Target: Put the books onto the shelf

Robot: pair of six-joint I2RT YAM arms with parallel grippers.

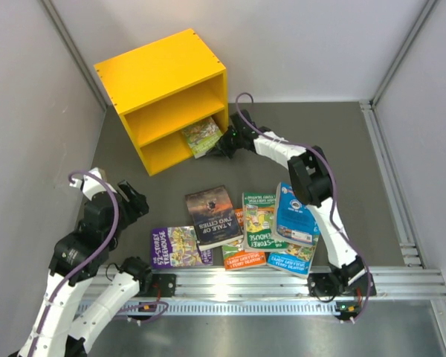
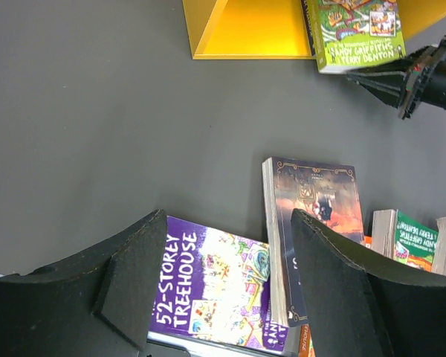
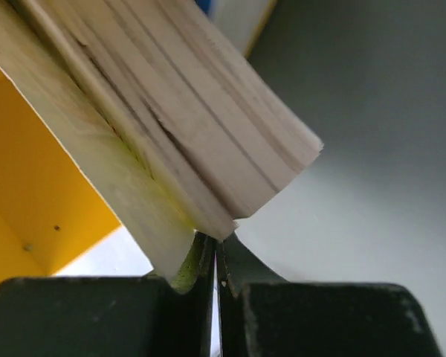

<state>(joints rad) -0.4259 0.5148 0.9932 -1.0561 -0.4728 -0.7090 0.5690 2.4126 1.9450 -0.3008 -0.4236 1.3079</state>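
Touches the pressed-together right gripper [image 1: 221, 149] to the green book [image 1: 202, 137] tilted in the shelf [image 1: 156, 74] lower compartment's mouth; holds the left gripper [image 2: 229, 219] spread above the purple book [image 2: 208, 286], near left on the table [image 1: 357, 141]

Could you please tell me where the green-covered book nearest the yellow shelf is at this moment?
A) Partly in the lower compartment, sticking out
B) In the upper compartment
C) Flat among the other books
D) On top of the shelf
A: the green book leans out of the mouth of the lower compartment of the yellow shelf, with the closed right pincer at its edge.
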